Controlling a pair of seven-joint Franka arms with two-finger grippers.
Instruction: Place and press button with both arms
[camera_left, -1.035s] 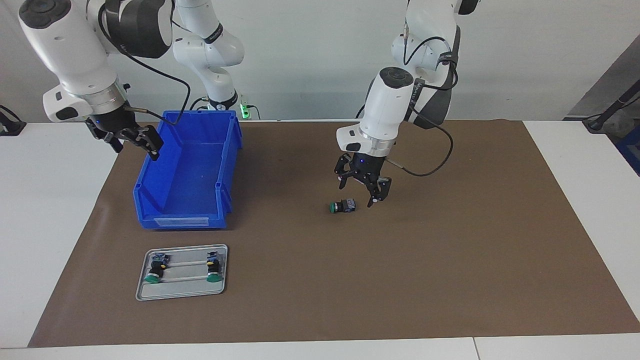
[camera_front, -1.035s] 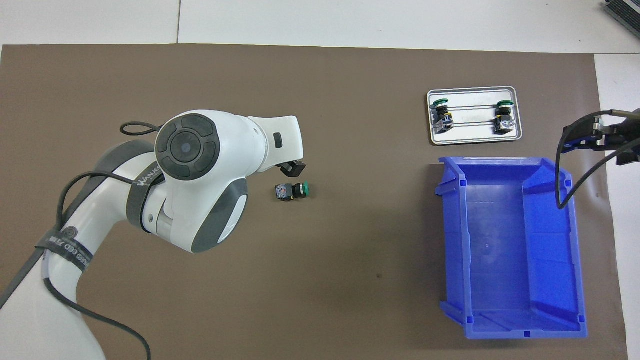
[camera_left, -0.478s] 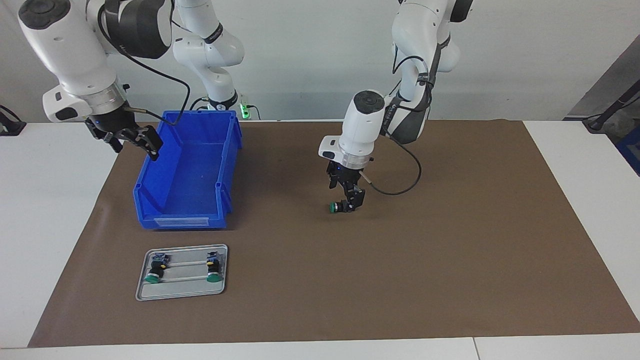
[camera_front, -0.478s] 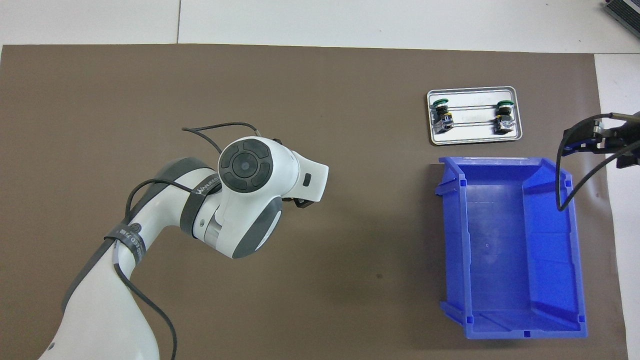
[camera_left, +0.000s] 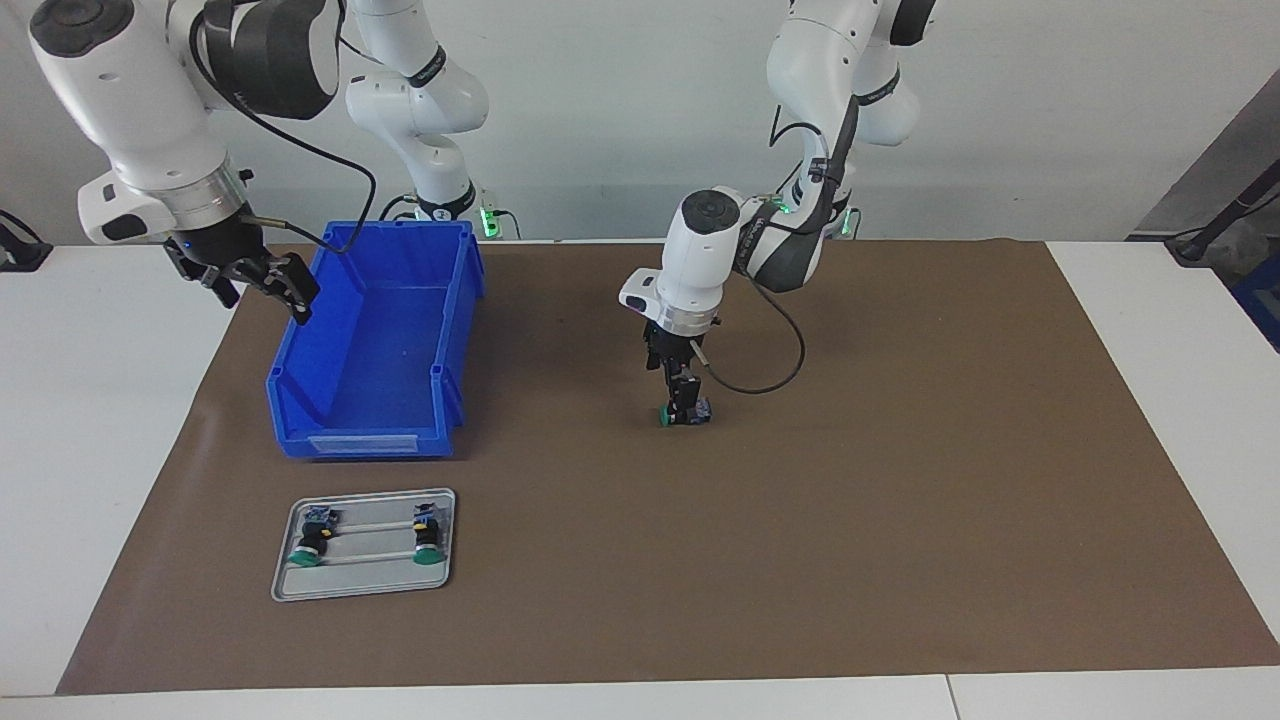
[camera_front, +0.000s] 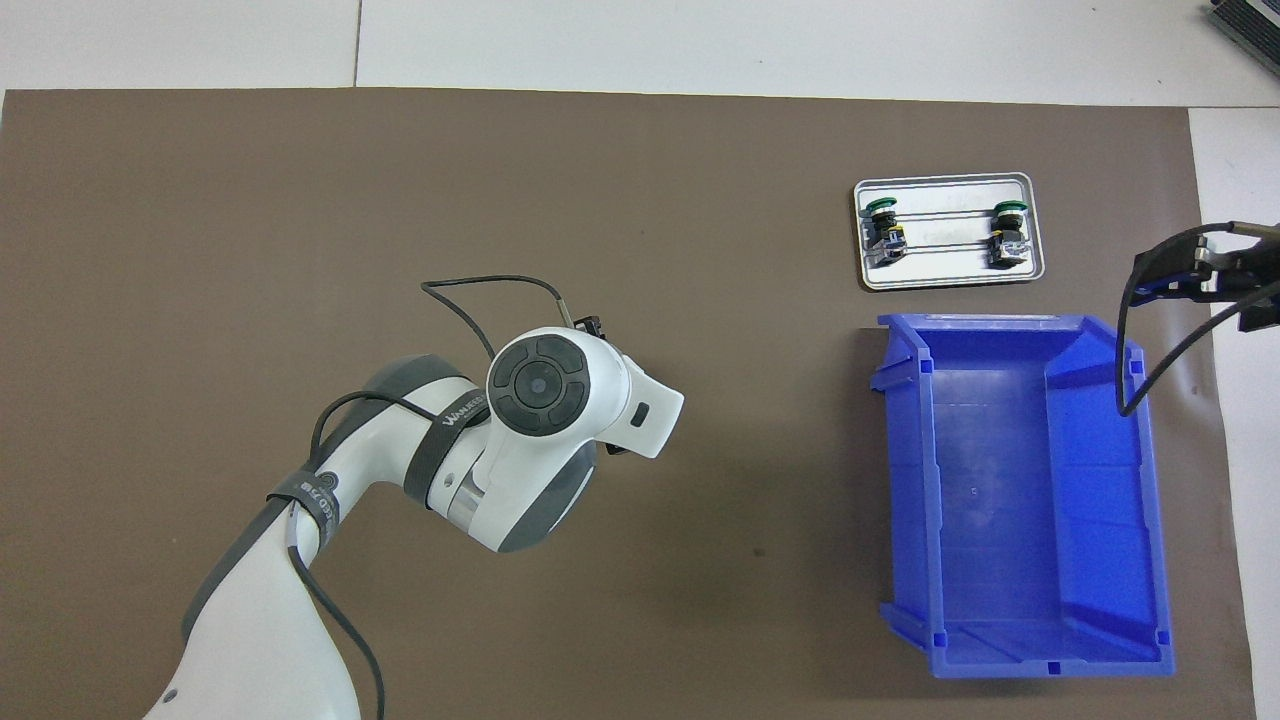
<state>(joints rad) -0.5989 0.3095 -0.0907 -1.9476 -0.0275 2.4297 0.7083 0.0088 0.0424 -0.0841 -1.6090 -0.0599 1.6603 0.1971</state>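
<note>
A grey band on the left arm (camera_front: 540, 385) carries white lettering in the overhead view. It begins "WAN" and the rest is too small to read. A second dark band lower on that arm also bears writing that cannot be read. The blue bin (camera_left: 365, 440) has a pale label strip on its low front wall, and no text can be made out on it.

The button (camera_left: 700, 411) lies on its side on the brown mat (camera_left: 900, 500), near the middle of the table (camera_left: 100, 450). Its green cap points toward the right arm's end and its blue-grey end toward the left arm's end. The left gripper (camera_left: 684, 405) points straight down over the button's black body. Whether it has clamped the button cannot be told.

Only the facing view shows the two together. From overhead, the left arm's white wrist covers both the button and the gripper.

The right gripper (camera_left: 262, 283) hangs in the air with its jaws wide and holds nothing. It is beside the bin's rim at the right arm's end of the table. The overhead view shows only the right gripper (camera_front: 1200, 282) and its black cable, which loops across the bin's (camera_front: 905, 480) rim.

A metal tray (camera_left: 280, 570) sits just farther from the robots than the bin. Two green-capped buttons (camera_left: 308, 545) lie in it, apart from each other. The overhead view shows a yellow spot on each of them (camera_front: 882, 225) in the tray (camera_front: 945, 283).
</note>
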